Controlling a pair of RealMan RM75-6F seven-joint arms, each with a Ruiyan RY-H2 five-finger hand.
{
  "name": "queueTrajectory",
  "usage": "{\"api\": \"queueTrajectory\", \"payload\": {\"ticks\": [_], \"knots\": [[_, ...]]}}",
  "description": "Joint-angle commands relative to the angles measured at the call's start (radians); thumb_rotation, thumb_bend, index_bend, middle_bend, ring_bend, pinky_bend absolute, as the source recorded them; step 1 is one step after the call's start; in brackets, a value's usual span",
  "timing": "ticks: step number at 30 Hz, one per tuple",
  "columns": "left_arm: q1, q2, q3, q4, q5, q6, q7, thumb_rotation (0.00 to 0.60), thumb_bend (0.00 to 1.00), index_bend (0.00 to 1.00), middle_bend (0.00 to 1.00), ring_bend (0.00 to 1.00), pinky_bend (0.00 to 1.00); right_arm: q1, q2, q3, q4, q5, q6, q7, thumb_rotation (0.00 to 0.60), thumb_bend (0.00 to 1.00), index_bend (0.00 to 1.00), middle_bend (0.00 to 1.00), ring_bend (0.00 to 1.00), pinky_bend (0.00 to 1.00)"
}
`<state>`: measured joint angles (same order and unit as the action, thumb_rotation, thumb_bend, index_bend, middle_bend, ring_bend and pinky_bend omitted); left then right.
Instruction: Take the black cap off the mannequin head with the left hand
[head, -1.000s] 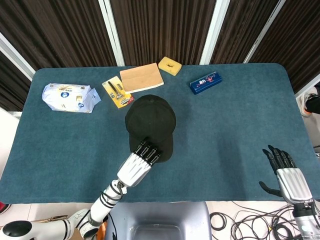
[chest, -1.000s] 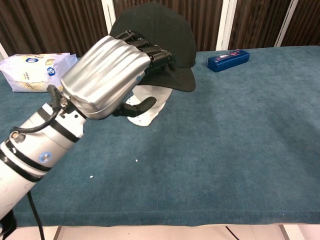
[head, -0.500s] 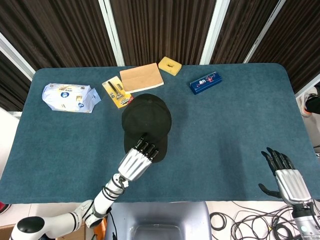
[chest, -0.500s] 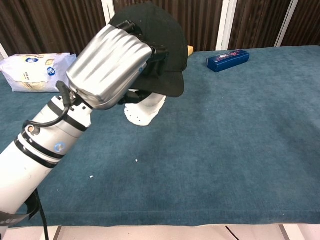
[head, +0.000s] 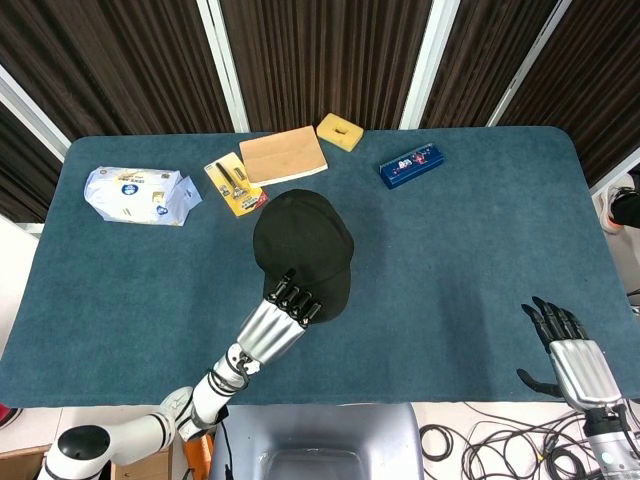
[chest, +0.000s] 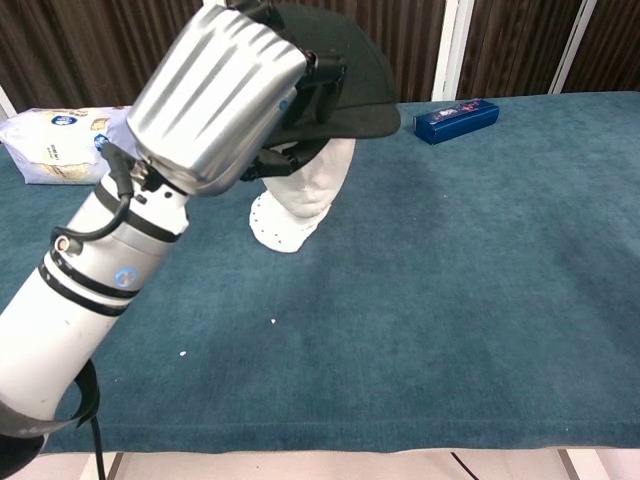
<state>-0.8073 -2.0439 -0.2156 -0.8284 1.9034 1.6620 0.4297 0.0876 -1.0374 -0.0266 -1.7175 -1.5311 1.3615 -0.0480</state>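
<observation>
Brim of black cap (chest: 345, 85) clamped in left robot hand (chest: 225, 95), fingers over top, thumb beneath. Cap rides mannequin head (chest: 305, 190), mid-tabletop, directly beyond hand; brim points near. Right robot hand (head: 570, 355) idle, fingers apart, near-right, well apart.

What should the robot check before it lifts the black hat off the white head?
1. Left hand holds the black cap by its brim: ok.
2. Cap free of the mannequin head: not ok, it sits on top.
3. Fingers wrapped under the brim: cannot tell.
4. Right hand out of the way, by the table edge: ok.
5. Blue box away from the cap: ok.
</observation>
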Motion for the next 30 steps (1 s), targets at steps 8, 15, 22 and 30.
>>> {"api": "queueTrajectory", "payload": {"ticks": [8, 15, 22, 30], "knots": [[-0.052, 0.022, -0.042, 0.041, -0.02, 0.055, 0.0, 0.6, 0.43, 0.73, 0.79, 0.68, 0.39, 0.005, 0.011, -0.007, -0.011, 0.013, -0.026, -0.011, 0.6, 0.15, 0.0, 0.0, 0.0, 0.11], [-0.079, 0.041, -0.056, 0.056, -0.028, 0.079, -0.005, 0.6, 0.44, 0.74, 0.8, 0.68, 0.39, 0.007, 0.015, -0.006, -0.019, 0.031, -0.039, -0.022, 0.6, 0.15, 0.0, 0.0, 0.0, 0.11], [-0.089, 0.128, -0.082, 0.038, -0.053, 0.101, 0.03, 0.6, 0.46, 0.75, 0.81, 0.68, 0.39, 0.005, 0.019, -0.007, -0.025, 0.037, -0.04, -0.029, 0.6, 0.15, 0.0, 0.0, 0.0, 0.11], [-0.033, 0.283, -0.087, -0.063, -0.09, 0.13, 0.069, 0.6, 0.46, 0.75, 0.81, 0.69, 0.39, 0.007, 0.012, -0.008, -0.029, 0.044, -0.047, -0.052, 0.6, 0.15, 0.0, 0.0, 0.0, 0.11]]}}
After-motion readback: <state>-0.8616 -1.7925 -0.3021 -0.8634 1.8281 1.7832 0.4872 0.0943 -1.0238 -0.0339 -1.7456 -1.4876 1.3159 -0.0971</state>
